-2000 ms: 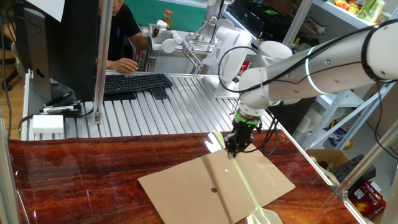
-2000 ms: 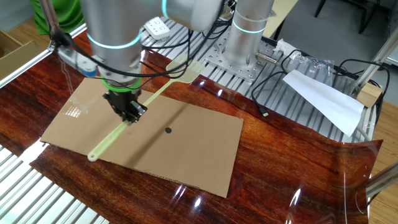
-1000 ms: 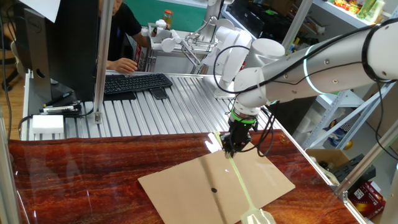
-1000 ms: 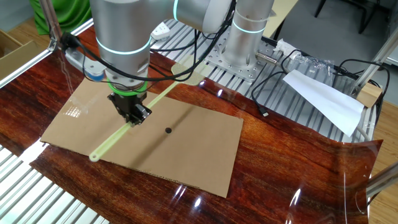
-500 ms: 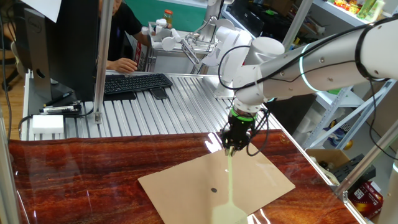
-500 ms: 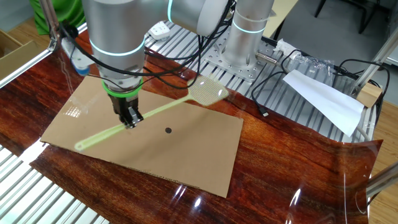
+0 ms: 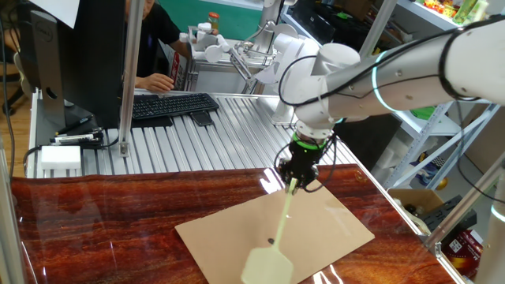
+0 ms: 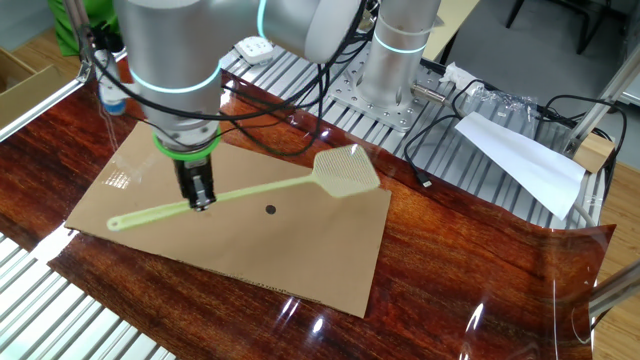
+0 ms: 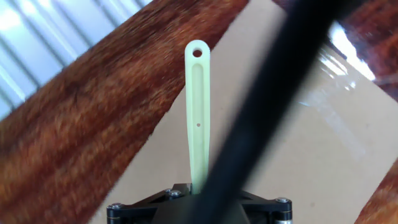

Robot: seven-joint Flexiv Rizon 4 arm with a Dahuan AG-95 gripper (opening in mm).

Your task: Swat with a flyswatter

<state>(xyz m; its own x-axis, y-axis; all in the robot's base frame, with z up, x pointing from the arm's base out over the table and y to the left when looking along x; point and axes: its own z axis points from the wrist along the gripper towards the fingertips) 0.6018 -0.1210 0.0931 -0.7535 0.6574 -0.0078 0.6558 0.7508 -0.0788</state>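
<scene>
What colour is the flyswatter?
Pale yellow-green flyswatter, clearest in the other fixed view.

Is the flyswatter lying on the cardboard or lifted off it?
Lifted. The claw is shut on the handle of the flyswatter, which hangs roughly level above the cardboard sheet.

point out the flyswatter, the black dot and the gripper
flyswatter (image 8: 346, 170): other fixed view, on the mesh head
black dot (image 8: 270, 209): other fixed view, its centre, on the cardboard
gripper (image 8: 199, 199): other fixed view, fingertips on the handle
</scene>
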